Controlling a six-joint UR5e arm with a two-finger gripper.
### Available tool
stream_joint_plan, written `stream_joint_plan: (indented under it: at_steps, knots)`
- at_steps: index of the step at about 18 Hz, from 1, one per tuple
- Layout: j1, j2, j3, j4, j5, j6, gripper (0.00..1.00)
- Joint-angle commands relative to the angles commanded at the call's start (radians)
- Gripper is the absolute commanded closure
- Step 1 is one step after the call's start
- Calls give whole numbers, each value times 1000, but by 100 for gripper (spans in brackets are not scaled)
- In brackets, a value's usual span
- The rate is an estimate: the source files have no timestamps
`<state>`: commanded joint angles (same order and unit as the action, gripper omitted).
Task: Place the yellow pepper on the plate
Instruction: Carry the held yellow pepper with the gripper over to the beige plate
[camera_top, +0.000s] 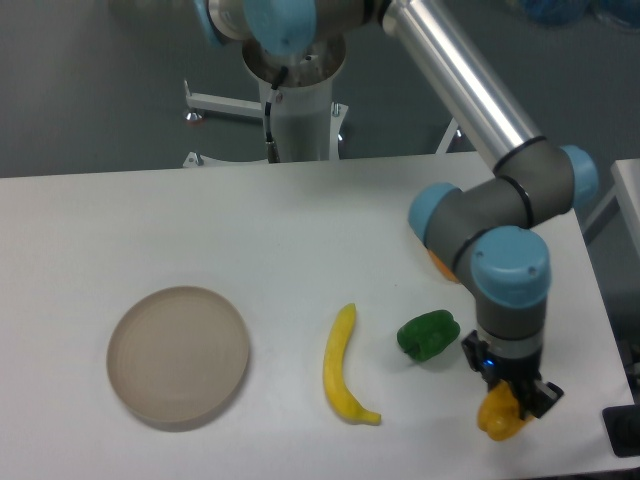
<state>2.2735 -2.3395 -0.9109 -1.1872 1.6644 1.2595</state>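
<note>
Down at the near right corner of the table (90, 215), the gripper (504, 408) is clamped on the yellow pepper (497, 417) — fingers pinching it from either side, with most of the pepper poking out below them. It's already well clear of the tabletop, so I'd say keep that height while going sideways. The plate (178, 356) sits way over on the near left, well apart from the gripper, and the straight line there runs right over the green pepper (428, 335) just beside it and then the banana (344, 366) in the middle. So the trick for this carry is to stay up and go over, not drag through — bumping either one would scatter the layout. The pepper's lumpy, so I'd guess the grip isn't super secure — keep the travel smooth with no jerks. Then come down over the middle of the plate, low enough that it doesn't bounce or roll off that shallow rim, and only then let go.
</note>
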Motion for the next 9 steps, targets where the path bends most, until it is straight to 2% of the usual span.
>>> stream_joint_plan:
  at_steps: [2,5,9]
  knots:
    - [-23,46,-51,-5,2,-55,55]
    - [-75,107,-115,-60,11,-146,55]
    - [-140,187,-206,-87,14,-267,55]
